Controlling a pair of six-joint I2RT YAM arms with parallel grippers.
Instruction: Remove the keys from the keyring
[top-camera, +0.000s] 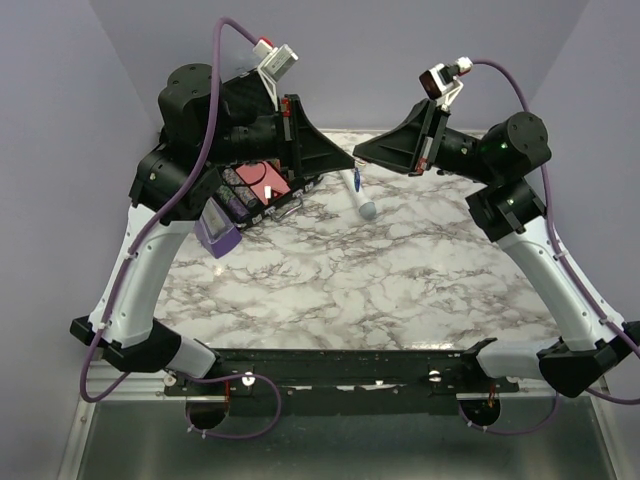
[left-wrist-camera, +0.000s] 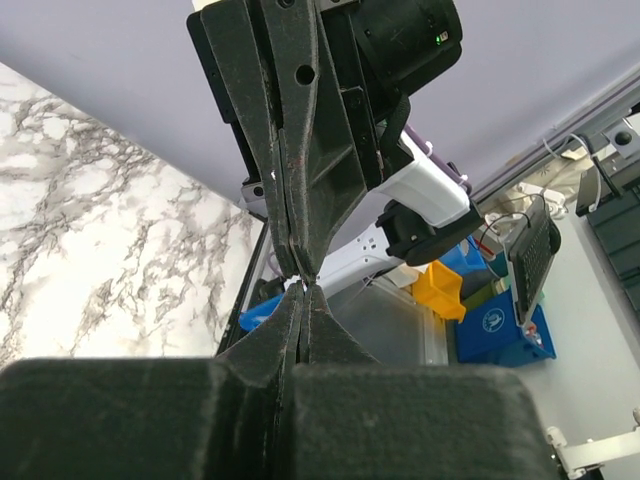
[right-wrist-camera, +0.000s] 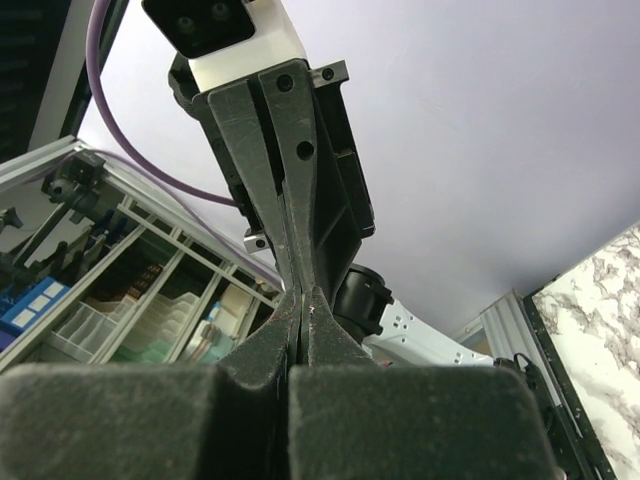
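Note:
Both grippers hang above the back of the marble table (top-camera: 380, 280), tip against tip. My left gripper (top-camera: 349, 156) is shut, and in its own view (left-wrist-camera: 303, 290) the jaws press together with a tiny pale glint at the tips. My right gripper (top-camera: 359, 153) is shut too, with jaws closed tight in the right wrist view (right-wrist-camera: 306, 303). A small blue loop, the keyring (top-camera: 357, 179), shows just below the meeting tips. Whether it hangs from them I cannot tell. The keys are too small to make out; what the tips pinch is hidden.
A white wand (top-camera: 363, 197) with a bluish end lies under the grippers at the back. A purple metronome (top-camera: 217, 228) and a pink box (top-camera: 266, 183) sit by the left arm. Grey walls close the back and sides.

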